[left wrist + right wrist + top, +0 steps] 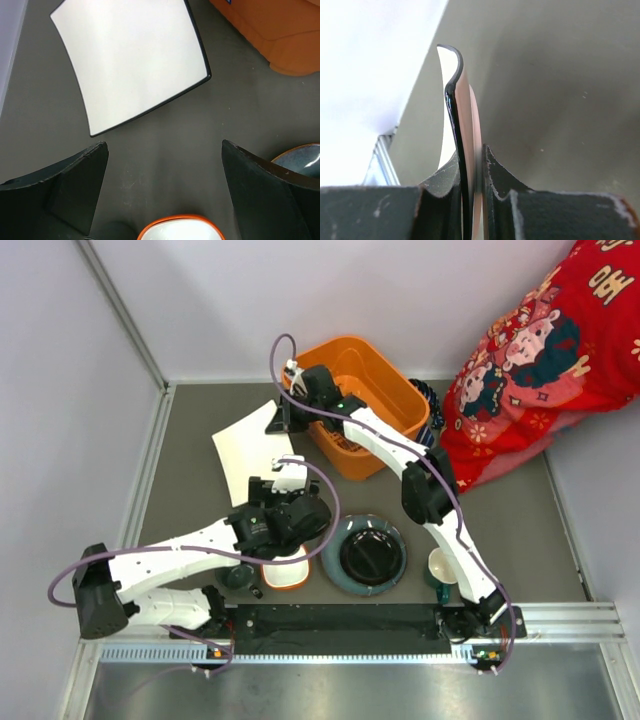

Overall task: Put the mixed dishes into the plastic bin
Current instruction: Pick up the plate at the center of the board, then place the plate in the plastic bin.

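Observation:
The white square plate (252,452) lies left of the orange plastic bin (372,415). My right gripper (284,422) is shut on the plate's edge nearest the bin; in the right wrist view the plate (462,110) shows edge-on between the fingers of that gripper (472,165). My left gripper (285,485) is open and empty, just near of the plate; in the left wrist view this gripper (165,170) hangs over bare table, with the plate (132,60) ahead and the orange bowl (180,230) below. The bowl (285,572) sits under the left arm.
The blue-grey plate with a black centre (365,555) is near the front middle. The dark teal cup (237,577) is left of the bowl. The cream mug (443,565) sits beside the right arm. A striped necktie (430,400) lies right of the bin. A red printed cloth (540,350) is at the back right.

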